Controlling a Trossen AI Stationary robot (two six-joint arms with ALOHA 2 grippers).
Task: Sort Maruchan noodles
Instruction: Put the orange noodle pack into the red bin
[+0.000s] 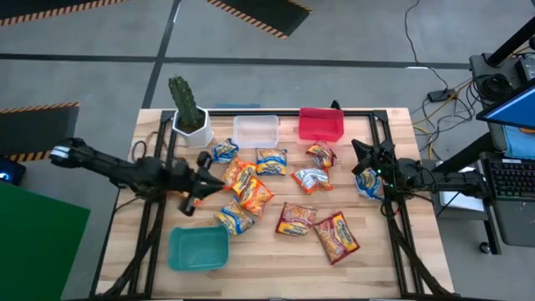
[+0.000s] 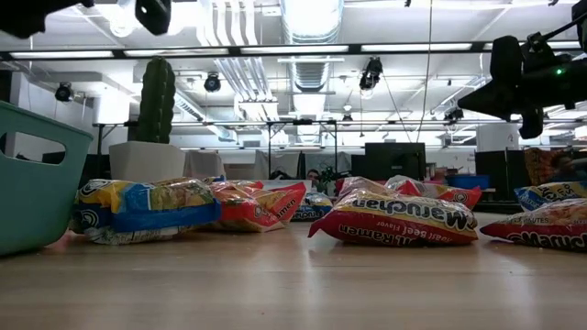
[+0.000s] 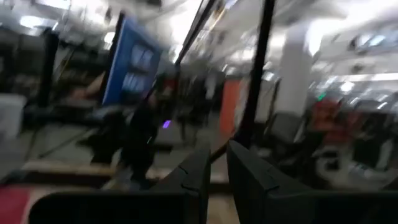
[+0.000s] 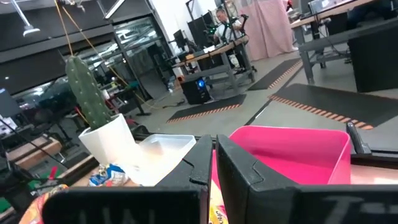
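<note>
Several Maruchan noodle packets lie flat and scattered on the wooden table [image 1: 276, 267]: orange-yellow ones [image 1: 272, 160], red ones [image 1: 335, 237] and blue-white ones [image 1: 311, 178]. In the low view a red packet [image 2: 394, 220] and a blue-yellow one [image 2: 138, 206] lie nearest. My left gripper [image 1: 216, 179] [image 3: 219, 149] hangs above the left packets, fingers nearly together, with nothing between them. My right gripper [image 1: 357, 150] [image 4: 214, 146] waits shut and raised at the table's right side, above a blue-white packet [image 1: 369, 184].
A teal bin [image 1: 198, 248] stands near the front left. A clear bin [image 1: 255, 131] and a red bin [image 1: 321, 124] stand at the far edge. A cactus in a white pot [image 1: 188, 113] stands far left. Bare wood lies along the front edge.
</note>
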